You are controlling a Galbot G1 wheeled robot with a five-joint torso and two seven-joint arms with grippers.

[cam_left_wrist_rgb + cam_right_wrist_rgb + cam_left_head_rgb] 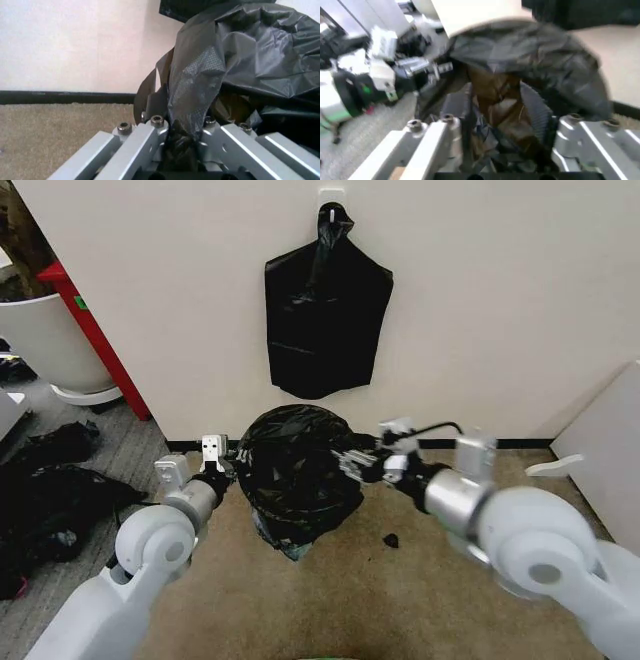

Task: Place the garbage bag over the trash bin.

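A plain cream wall (pixel 480 300) is edged below by a black baseboard (pixel 510 443). The floor is covered by tan carpet (pixel 360 600), with grey carpet (pixel 130 445) at the left. A red post (pixel 95 340) is set against the wall's corner.

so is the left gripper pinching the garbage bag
Yes, the left gripper has a fold of the garbage bag clamped between its fingers.

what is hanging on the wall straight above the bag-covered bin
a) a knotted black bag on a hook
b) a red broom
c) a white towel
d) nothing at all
a: a flat black bag with a knotted top hangs from a hook on the wall, right above the bin, which is draped in the garbage bag.
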